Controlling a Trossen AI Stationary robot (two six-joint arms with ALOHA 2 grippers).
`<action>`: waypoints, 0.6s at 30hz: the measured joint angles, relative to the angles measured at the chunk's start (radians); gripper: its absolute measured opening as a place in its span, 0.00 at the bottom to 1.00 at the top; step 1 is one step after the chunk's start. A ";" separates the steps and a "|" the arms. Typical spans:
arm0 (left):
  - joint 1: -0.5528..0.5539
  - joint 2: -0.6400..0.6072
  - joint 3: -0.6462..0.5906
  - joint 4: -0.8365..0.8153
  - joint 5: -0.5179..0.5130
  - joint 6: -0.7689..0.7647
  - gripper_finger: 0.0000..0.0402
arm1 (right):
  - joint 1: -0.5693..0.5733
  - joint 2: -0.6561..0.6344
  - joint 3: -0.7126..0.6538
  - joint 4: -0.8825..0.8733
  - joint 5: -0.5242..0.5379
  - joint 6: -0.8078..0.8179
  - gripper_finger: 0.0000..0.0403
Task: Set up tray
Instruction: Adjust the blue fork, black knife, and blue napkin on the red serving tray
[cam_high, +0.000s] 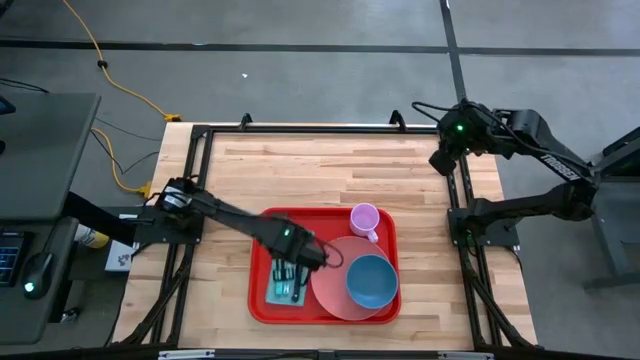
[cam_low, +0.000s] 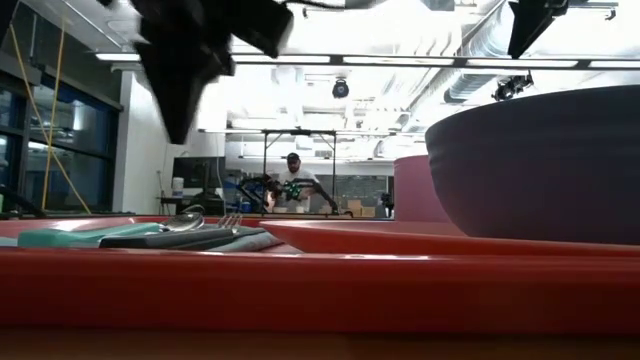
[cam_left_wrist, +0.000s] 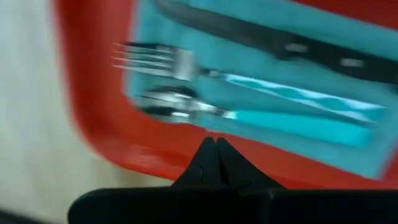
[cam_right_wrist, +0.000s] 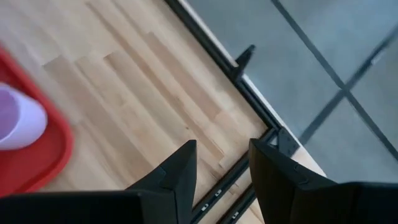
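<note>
Near the front edge of the pale wooden slatted table (cam_high: 300, 165), roughly at its middle, lies the large flat red plastic tray (cam_high: 262, 305) with rounded corners and a low rim. On the tray's left part rests a teal cloth napkin (cam_high: 277, 292) carrying cutlery; the high view shows only dark slivers there, while the left wrist view picks out a silver fork (cam_left_wrist: 161, 59) with a teal handle, a spoon (cam_left_wrist: 168, 104) beside it and a black-handled knife (cam_left_wrist: 298, 50) along the napkin's far side. On the right part sits a round pink plate (cam_high: 330, 285) with a blue bowl (cam_high: 372, 282) on it, and a small lilac cup (cam_high: 364, 218) stands just beyond them. From table height the bowl looms dark at the right and the cutlery lies low at the left — a person stands far back in the room. The left gripper (cam_high: 290, 270) hangs over the napkin, its fingers (cam_left_wrist: 211, 163) pressed together on nothing. The right gripper (cam_right_wrist: 221, 171) waits above the table's far right corner, fingers apart — the cup and the tray's corner show in its wrist view.
</note>
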 joint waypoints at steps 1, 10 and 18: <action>-0.020 0.000 0.000 0.011 0.021 -0.028 0.02 | 0.000 -0.005 0.000 0.000 -0.012 -0.015 0.31; -0.171 0.004 0.000 0.164 0.092 -0.485 0.02 | 0.000 -0.081 0.000 0.014 -0.053 -0.115 0.31; -0.258 0.042 -0.001 0.128 0.088 -0.944 0.02 | 0.000 -0.155 0.000 0.080 -0.119 -0.130 0.31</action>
